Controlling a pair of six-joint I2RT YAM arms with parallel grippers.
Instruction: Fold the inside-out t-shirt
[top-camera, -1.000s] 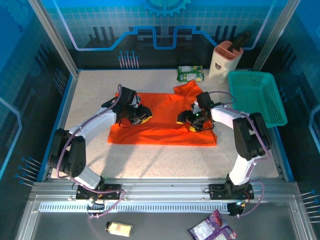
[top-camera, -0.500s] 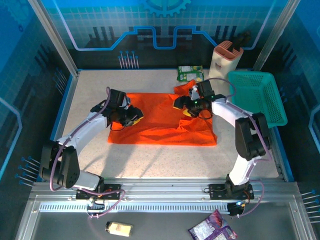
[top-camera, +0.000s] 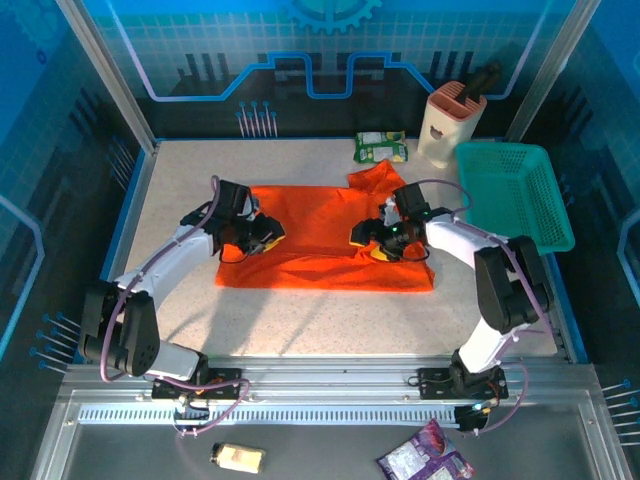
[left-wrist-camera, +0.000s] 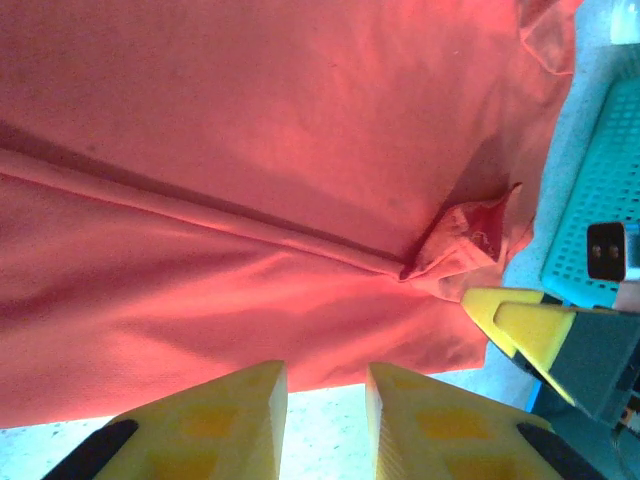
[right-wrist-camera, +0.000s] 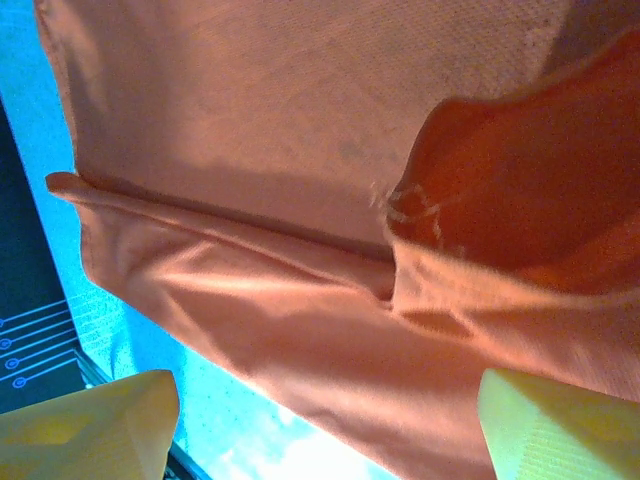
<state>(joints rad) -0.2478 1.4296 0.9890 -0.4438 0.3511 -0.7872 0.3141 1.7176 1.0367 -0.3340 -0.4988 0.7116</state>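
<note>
While overhead hides it, left end effector (left-wrist-camera: 325, 372) gapes narrowly, right end effector (right-wrist-camera: 320, 388) widely, both empty

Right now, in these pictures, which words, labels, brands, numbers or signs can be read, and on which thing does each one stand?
No text here can be read.
On the green packet at the table's far edge: some print, too small to read.
On the purple packet in front of the arm bases: some print, too blurred to read.
On the orange t-shirt: no print visible.
On the back wall: a gear drawing, no words.
</note>
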